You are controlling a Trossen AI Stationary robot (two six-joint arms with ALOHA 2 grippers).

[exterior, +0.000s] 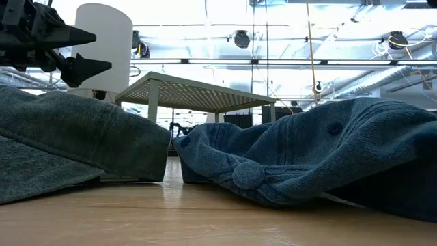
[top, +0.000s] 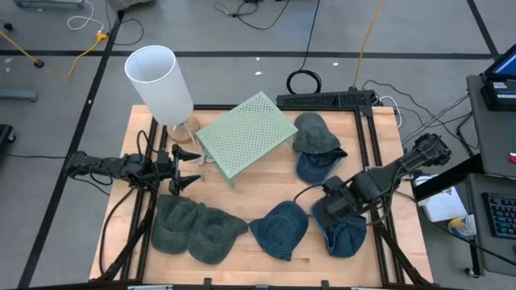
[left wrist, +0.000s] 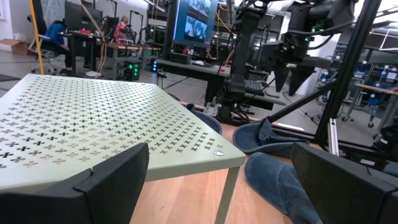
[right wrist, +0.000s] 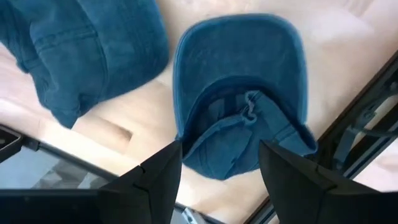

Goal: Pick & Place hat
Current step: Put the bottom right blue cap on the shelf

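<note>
Several caps lie on the wooden table. A blue cap (top: 340, 232) lies near the right front corner, upside down, with its inside and back strap showing in the right wrist view (right wrist: 239, 93). My right gripper (top: 324, 211) hovers open above it, fingers pointing down (right wrist: 217, 149). Another blue cap (top: 282, 229) lies to its left (right wrist: 81, 50). Two grey-green caps (top: 193, 227) lie at the front left. A grey-green cap (top: 314, 131) and a blue cap (top: 318, 167) lie at the far right. My left gripper (top: 196, 169) waits open and empty at the left (left wrist: 221, 152), facing the green stand.
A pale green perforated stand (top: 246, 133) stands on legs at the table's middle back. A white cylinder lamp (top: 159, 80) stands at the far left corner. Black frame rails (top: 375, 153) run along the table's sides. Bare wood (top: 258, 189) shows between the stand and the front caps.
</note>
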